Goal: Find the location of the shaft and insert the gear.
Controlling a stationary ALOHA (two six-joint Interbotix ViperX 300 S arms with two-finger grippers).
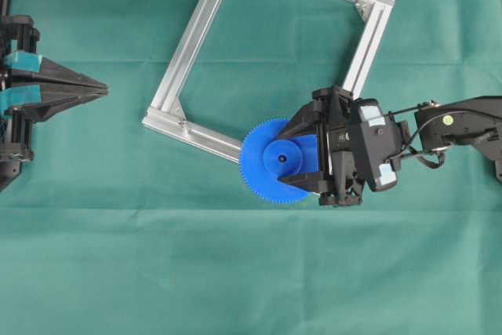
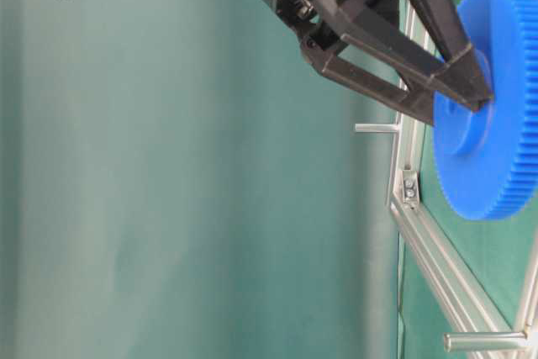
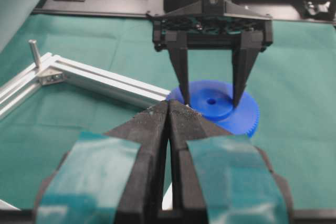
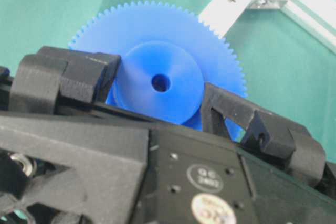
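my right jaws [image 1: 296, 157] hold the gear [image 1: 271, 161] by its hub. my left jaws [image 1: 98, 87] are closed, empty. i should keep the gear level and bring its hole exactly above the shaft.

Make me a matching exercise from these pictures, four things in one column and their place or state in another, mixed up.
1. gear
2. left gripper
3. aluminium frame
4. right gripper

A. shut, holding nothing, at the table's edge
B. blue, gripped by its hub
C. silver, lying flat on the green cloth
D. fingers either side of the hub

Pairs: 1-B, 2-A, 3-C, 4-D
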